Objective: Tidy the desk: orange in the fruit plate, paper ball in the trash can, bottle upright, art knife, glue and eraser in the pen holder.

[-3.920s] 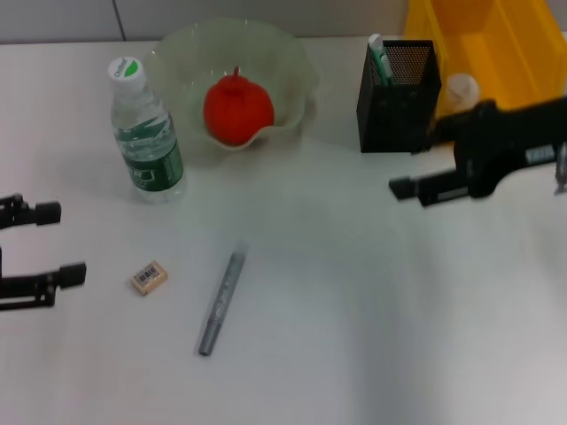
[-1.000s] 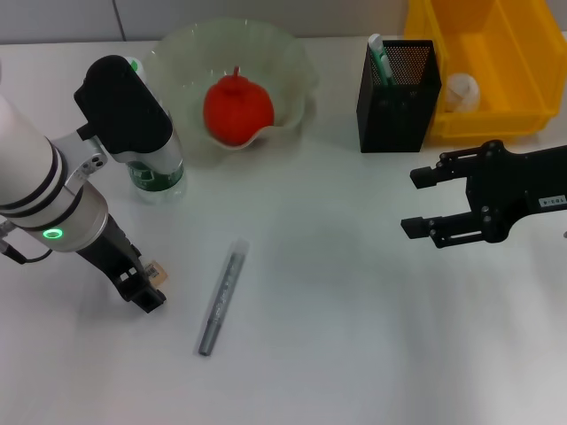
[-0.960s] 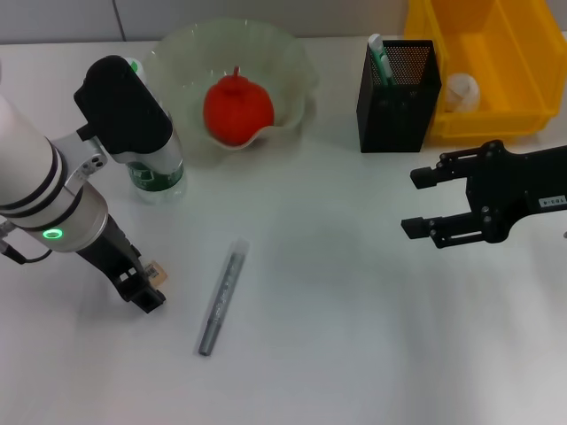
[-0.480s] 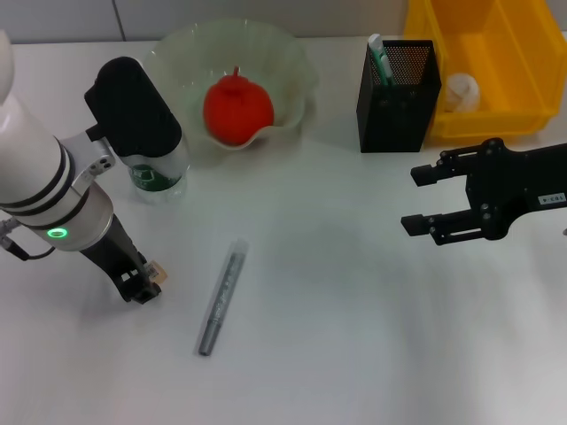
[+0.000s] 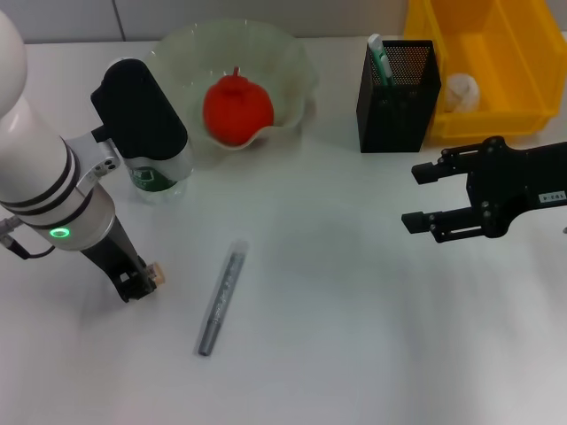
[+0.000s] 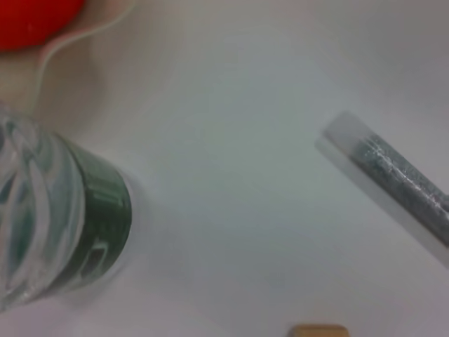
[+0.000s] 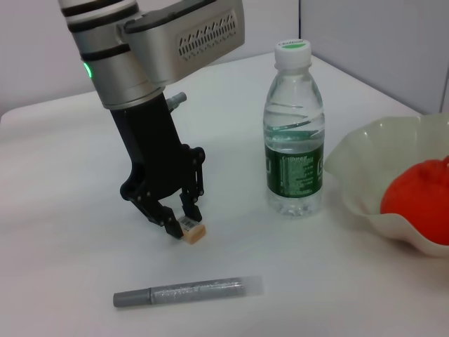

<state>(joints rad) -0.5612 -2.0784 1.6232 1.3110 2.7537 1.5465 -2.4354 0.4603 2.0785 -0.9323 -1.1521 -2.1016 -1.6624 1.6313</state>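
The left hand (image 5: 137, 285) is down on the tabletop (image 5: 354, 336) at the lower left of the head frame, its fingers (image 7: 188, 208) closed on the eraser (image 7: 191, 229), which sits on the white surface. The right hand (image 5: 423, 197) hangs at the right of the frame with its fingers spread and nothing between them. At the upper right stands the trash can (image 5: 523, 71), with the paper ball (image 5: 461, 89) inside it. The fruit plate (image 5: 292, 66) at top centre holds the orange (image 5: 237, 108). The pen holder (image 5: 398, 97) stands just left of the trash can. The bottle (image 7: 294, 133) stands upright (partly hidden by the left arm in the head frame). A grey pen-like stick (image 5: 221, 299) lies right of the eraser.
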